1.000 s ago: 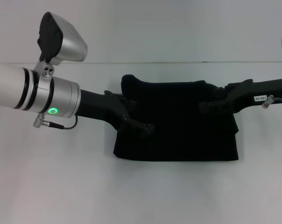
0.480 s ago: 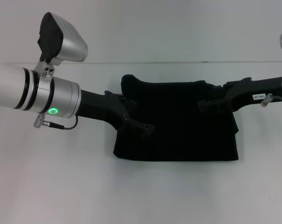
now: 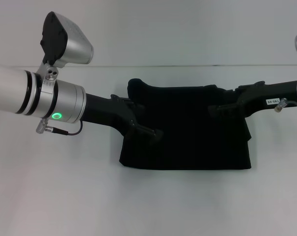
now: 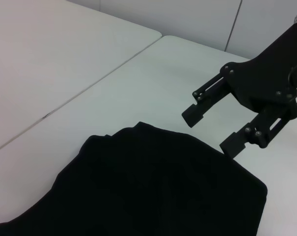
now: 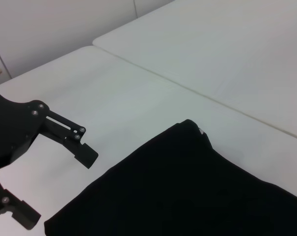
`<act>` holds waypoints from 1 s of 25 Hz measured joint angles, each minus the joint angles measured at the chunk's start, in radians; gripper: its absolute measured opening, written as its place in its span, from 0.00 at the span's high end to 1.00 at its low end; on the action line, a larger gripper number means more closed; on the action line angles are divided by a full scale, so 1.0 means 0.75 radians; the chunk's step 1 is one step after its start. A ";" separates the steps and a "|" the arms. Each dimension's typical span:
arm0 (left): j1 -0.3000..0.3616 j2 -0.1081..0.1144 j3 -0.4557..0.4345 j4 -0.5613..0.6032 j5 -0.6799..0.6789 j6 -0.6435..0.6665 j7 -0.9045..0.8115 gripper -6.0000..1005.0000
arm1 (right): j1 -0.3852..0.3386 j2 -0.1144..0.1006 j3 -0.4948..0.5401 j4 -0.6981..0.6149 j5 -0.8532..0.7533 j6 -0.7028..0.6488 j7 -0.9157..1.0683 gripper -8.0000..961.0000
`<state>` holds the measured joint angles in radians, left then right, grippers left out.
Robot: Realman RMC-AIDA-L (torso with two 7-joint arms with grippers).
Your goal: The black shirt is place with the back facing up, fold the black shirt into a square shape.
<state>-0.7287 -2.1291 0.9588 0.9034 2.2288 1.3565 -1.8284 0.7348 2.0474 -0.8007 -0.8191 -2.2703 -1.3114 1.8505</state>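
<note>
Black cloth: the black shirt (image 3: 185,130) lies mid-table (image 3: 65,196), already a compact near-square bundle. Left gripper (image 3: 147,132) and right gripper (image 4: 222,129) hover over its sides, open, empty. Folding looks nearly finished.

You have open white table (image 3: 65,196) all along the 6 o'clock side and out past 9 and 3 o'clock. The black shirt (image 3: 187,137), folded into a low block, fills the middle. Your left gripper (image 3: 143,127), jaws spread, hangs over its 9 o'clock edge; your right gripper (image 3: 222,109), jaws also apart, sits over its 2 o'clock corner. Both arms bar the side approaches, and between the grippers the cloth top lies uncovered.
</note>
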 joint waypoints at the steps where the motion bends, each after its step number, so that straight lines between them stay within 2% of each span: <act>1: 0.000 0.000 0.000 0.000 0.000 0.000 0.000 0.04 | 0.000 0.000 0.000 0.000 0.000 0.003 0.000 0.17; 25: -0.004 0.000 0.000 0.000 0.000 0.006 0.000 0.04 | -0.002 0.000 0.000 0.002 -0.002 0.008 -0.001 0.17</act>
<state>-0.7317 -2.1292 0.9588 0.9035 2.2288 1.3606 -1.8284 0.7334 2.0474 -0.8007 -0.8174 -2.2718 -1.3054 1.8498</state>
